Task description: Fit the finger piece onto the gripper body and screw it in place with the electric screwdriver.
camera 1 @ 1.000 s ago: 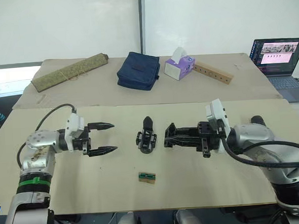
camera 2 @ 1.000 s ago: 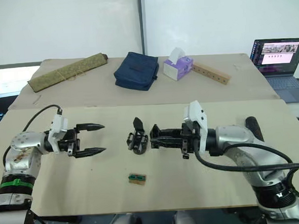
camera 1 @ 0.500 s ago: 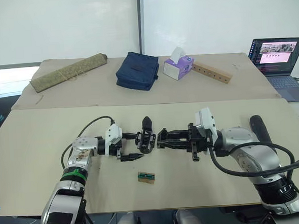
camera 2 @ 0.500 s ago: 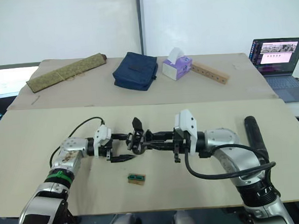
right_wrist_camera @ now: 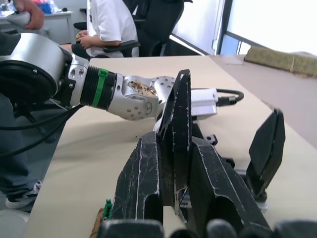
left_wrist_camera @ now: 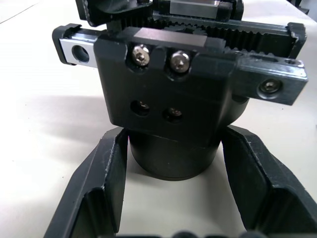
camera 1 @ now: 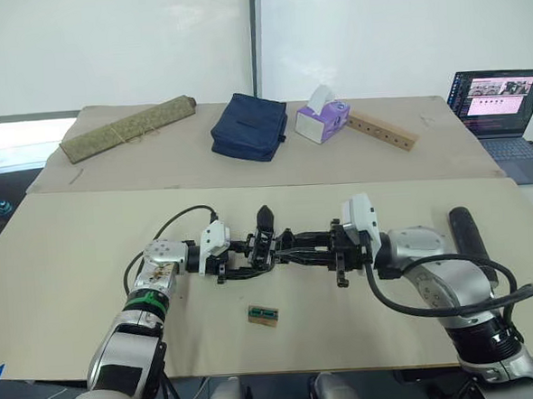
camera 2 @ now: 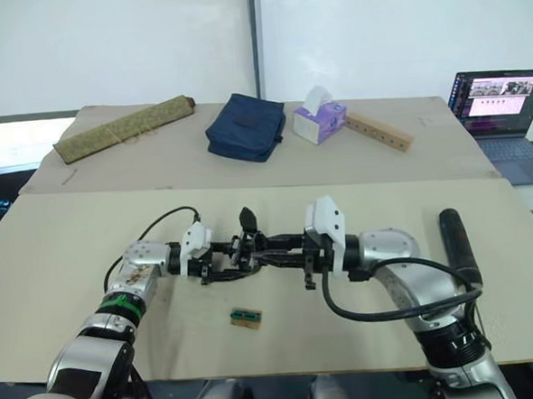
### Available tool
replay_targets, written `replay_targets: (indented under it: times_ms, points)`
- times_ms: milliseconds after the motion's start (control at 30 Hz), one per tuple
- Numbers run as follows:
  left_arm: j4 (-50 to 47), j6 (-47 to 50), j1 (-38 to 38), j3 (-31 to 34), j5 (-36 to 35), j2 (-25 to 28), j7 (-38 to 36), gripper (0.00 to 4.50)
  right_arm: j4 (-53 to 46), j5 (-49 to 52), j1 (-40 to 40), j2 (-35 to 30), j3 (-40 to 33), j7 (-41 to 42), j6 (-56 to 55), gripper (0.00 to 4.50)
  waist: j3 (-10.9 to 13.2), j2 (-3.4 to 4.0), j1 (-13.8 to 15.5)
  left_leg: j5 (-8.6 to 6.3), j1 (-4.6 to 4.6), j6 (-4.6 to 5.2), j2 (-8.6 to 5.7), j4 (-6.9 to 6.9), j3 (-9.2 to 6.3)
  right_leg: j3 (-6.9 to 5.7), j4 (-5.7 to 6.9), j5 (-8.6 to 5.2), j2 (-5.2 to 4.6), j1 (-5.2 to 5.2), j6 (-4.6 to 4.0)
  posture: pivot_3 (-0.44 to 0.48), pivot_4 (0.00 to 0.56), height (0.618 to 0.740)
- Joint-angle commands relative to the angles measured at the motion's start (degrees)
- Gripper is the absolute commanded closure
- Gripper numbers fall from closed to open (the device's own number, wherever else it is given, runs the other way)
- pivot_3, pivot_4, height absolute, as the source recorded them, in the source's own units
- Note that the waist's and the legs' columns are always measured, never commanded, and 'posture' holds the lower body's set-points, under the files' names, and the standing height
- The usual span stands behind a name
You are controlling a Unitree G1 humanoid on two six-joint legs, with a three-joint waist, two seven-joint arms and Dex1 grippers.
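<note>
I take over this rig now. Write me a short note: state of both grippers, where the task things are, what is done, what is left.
Left gripper: open, fingers either side of the gripper body's round motor end, not clamped.
Right gripper: shut on the finger piece, held point-up just beside the gripper body.
Gripper body stands mid-table between both arms.
Electric screwdriver: lying on the table by the right arm, untouched.
Small green-and-tan block lies on the table nearer the robot.
Done: finger piece picked up and brought to the body.
Left: secure the body, seat the finger piece, fetch the screwdriver, drive the screw.

laptop cut off (right edge), gripper body top cropped
</note>
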Motion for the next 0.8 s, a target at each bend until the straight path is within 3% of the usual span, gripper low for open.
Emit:
replay_targets:
  times_ms: [33, 300, 800]
  points:
    - [2.3, -0.4, -0.3, -1.2, 2.5, -0.5, 0.8, 2.19, 2.1, -2.2, -3.1, 2.5, 2.1, 0.5, -3.9, 4.17, 0.0, -0.01, 0.1, 0.0, 0.02, 0.0, 0.0, 0.01, -0.01, 0.0, 0.08, 0.0, 0.01, 0.0, 0.0, 0.0, 0.15, 0.74]
    - [2.7, -0.7, -0.9, -1.5, 3.0, -1.1, 0.7, 2.19, 10.2, -7.7, -6.6, 6.3, 5.3, -0.1, -6.4, 4.17, 0.0, 0.0, 0.2, 0.0, 0.0, 0.0, -0.02, 0.18, -0.01, -0.01, 0.28, -0.01, -0.02, -0.01, 0.0, 0.0, 0.15, 0.74]
    - [1.1, 0.4, 0.2, -1.9, 3.3, -0.4, 0.2, 2.19, 12.3, -12.0, -6.8, 6.6, 7.6, -1.5, -2.8, 4.17, 0.0, 0.01, 0.1, 0.0, 0.0, 0.01, -0.01, 0.21, -0.03, -0.02, 0.31, -0.01, -0.01, -0.02, 0.01, 0.0, 0.15, 0.74]
